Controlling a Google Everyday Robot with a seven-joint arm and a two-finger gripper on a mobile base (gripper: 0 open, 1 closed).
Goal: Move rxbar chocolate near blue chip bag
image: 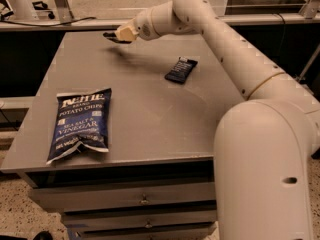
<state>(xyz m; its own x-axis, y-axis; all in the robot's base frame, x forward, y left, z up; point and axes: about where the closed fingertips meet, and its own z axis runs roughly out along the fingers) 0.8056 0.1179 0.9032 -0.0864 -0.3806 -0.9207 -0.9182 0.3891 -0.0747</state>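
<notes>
The blue chip bag [80, 123] lies flat at the front left of the grey table [150, 114], white lettering up. My gripper [119, 35] is at the far left of the table, raised above the surface, with its shadow on the tabletop below it. It is shut on the rxbar chocolate [110, 35], a small dark bar that sticks out to the left of the tan fingertips [125, 33]. The bar is far behind the chip bag and off the table.
A small navy blue bar wrapper [180, 69] lies on the table's right half, under my arm [220, 39]. Drawers [142, 199] run below the front edge. A railing and cables lie behind the table.
</notes>
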